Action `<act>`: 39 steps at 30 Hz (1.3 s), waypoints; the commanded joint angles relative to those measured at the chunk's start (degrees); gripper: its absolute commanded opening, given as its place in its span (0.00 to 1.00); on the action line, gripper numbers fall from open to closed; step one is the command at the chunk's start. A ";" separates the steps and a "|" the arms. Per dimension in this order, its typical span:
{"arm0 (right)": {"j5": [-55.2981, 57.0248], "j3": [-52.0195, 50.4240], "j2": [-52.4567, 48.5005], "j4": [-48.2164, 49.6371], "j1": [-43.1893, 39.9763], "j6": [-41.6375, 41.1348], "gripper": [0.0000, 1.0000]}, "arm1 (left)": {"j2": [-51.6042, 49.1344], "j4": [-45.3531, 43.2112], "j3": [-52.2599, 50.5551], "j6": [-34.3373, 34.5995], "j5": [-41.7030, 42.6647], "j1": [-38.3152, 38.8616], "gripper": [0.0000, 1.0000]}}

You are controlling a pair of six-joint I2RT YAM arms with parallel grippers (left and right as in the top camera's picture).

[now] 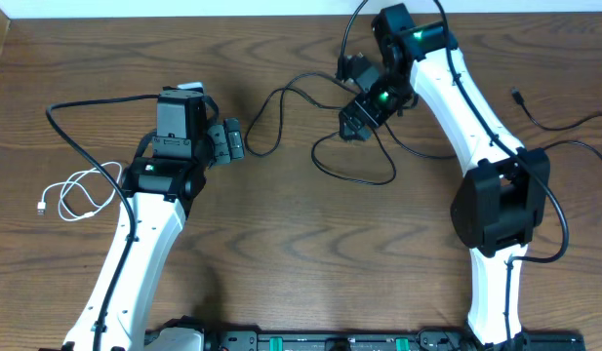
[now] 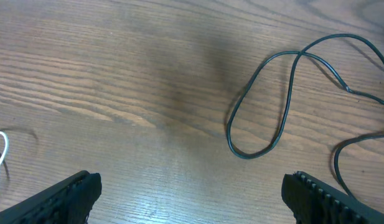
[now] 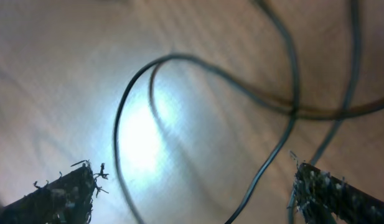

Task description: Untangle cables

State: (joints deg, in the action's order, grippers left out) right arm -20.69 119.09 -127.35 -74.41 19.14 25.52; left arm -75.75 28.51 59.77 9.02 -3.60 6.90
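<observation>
Take the tangled black cable (image 1: 369, 182) as your mark: it lies flat on the wooden table (image 1: 301, 263) in several loose loops that cross one another. Your right gripper (image 1: 354, 125) hangs directly over the right part of that tangle, pointing down at it. In the right wrist view its two fingers (image 3: 58, 196) stand wide apart. Strands of the cable curve and cross on the wood between and beyond them. Neither finger pinches a strand, so the jaws are open and hold nothing. A bright patch of light (image 3: 142, 137) falls on the wood among those strands. Whether a fingertip touches the cable you cannot tell through the blur.

Your left gripper (image 1: 225, 141) sits just left of the tangle, near its leftmost loop but apart from it. The left wrist view shows these jaws spread wide as well, with only bare wood between them. The narrow loop of the tangle lies ahead, toward the right-hand finger, and nothing touches it.

The white cable (image 1: 81, 193) lies gathered in small loops well to the left of the tangle, beyond the left arm (image 1: 135, 253). A sliver of it shows at the left edge of the left wrist view. A second black cable (image 1: 535, 115) lies well to the right of the tangle, beyond the right arm (image 1: 466, 107) and apart from it. Its small plug is at the end nearer the tangle, and its other end runs out of view.
</observation>
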 commanded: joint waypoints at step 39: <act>9.88 -40.98 0.33 49.27 3.17 -28.35 0.94 | 0.17 0.17 0.46 0.31 -0.96 -0.09 0.98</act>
State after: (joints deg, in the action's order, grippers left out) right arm -10.55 83.44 -122.89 -25.67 21.91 0.25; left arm -75.75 28.53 59.77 9.04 -3.62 6.90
